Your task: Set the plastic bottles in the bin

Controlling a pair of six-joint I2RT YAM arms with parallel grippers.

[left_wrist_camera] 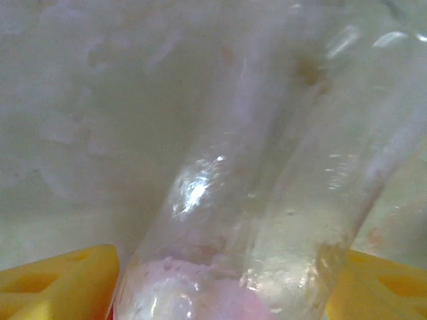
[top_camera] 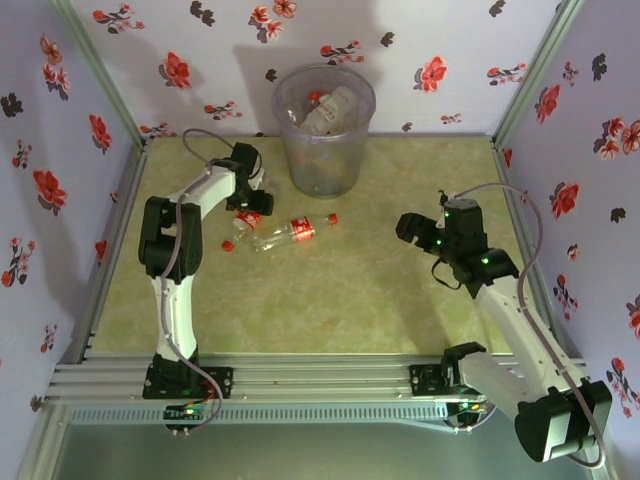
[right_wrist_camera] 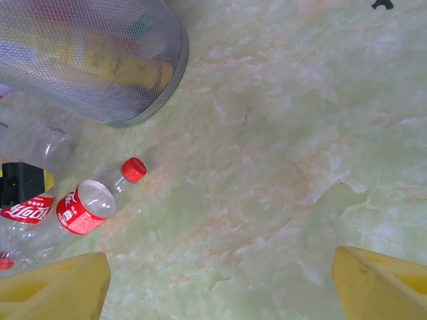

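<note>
Left wrist view: clear bottle (left_wrist_camera: 267, 200) is rendered blurred at close range; both ends are cropped by top & btm edges. The left fingers (left_wrist_camera: 60, 283) are cropped at btm edge; contact w/ bottle cannot be confirmed. Right wrist view: bin (right_wrist_camera: 100, 67) is cropped top-left, contents are blurred behind its wall. A labelled bottle (right_wrist_camera: 27, 213) is cropped at left edge.

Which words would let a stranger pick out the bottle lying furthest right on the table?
Find the tall grey bin at the back of the table. Just in front of its foot, a few clear bottles lie beside the left arm. Take the rightmost bottle: it lies on its side, furthest from that arm, with a red label round its middle and its red cap pointing towards the right arm.
</note>
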